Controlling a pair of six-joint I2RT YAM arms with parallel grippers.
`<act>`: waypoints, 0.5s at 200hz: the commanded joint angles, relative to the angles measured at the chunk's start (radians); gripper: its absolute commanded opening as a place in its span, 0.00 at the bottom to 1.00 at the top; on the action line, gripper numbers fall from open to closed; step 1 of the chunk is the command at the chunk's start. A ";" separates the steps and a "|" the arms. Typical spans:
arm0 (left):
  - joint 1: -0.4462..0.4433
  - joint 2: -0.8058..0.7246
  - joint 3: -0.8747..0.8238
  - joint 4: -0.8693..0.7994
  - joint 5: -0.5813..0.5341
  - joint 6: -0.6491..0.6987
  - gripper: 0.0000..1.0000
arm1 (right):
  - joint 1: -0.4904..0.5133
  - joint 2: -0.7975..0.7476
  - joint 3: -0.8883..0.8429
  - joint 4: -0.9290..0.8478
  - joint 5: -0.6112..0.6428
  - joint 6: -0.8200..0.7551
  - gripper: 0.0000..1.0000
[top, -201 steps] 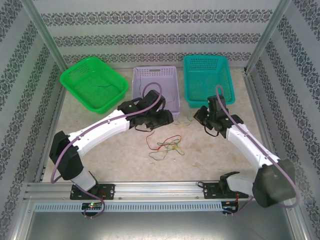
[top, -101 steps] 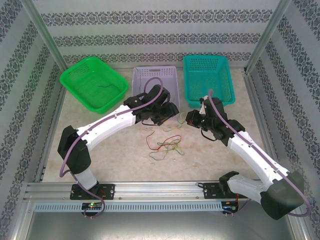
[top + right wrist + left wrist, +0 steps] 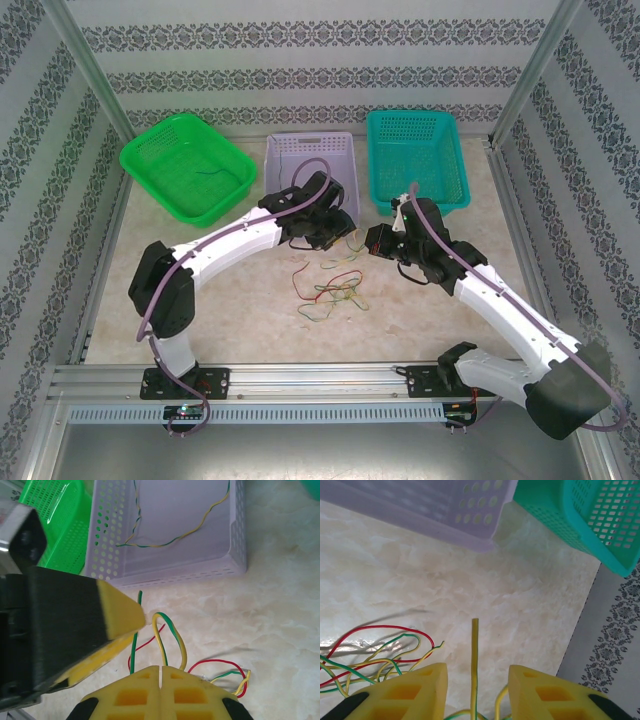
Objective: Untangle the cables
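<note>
1. Left gripper [image 3: 476, 681] is partly open and closing, and an upright yellow wire [image 3: 474, 655] is seen between its fingers, untouched.
2. The right gripper [image 3: 160, 672] is closed on a looped yellow-green cable [image 3: 170, 635].
3. Tangled cables [image 3: 335, 292] are spread on the table [image 3: 230, 300], near the purple basket [image 3: 310, 140].

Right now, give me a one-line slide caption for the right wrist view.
Right hand shut on a yellow-green cable loop, a second yellow-green cable lying in the lilac basket beyond.
</note>
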 commanded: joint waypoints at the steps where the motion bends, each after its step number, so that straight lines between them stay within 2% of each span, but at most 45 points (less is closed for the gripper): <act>1: 0.009 0.008 0.000 0.034 0.023 -0.011 0.30 | 0.013 -0.013 0.014 0.012 0.008 -0.007 0.00; 16: 0.009 0.008 0.005 0.025 0.019 -0.010 0.18 | 0.013 -0.012 0.015 0.013 0.010 -0.009 0.00; 29: 0.014 0.001 0.020 -0.002 -0.001 0.001 0.00 | 0.013 -0.012 0.014 0.012 0.013 -0.012 0.00; 56: 0.064 -0.028 0.089 -0.079 -0.053 0.045 0.00 | 0.013 -0.020 0.000 -0.010 0.018 -0.030 0.00; 100: 0.237 -0.037 0.262 -0.212 -0.031 0.112 0.00 | 0.009 -0.113 -0.111 -0.070 0.098 -0.039 0.00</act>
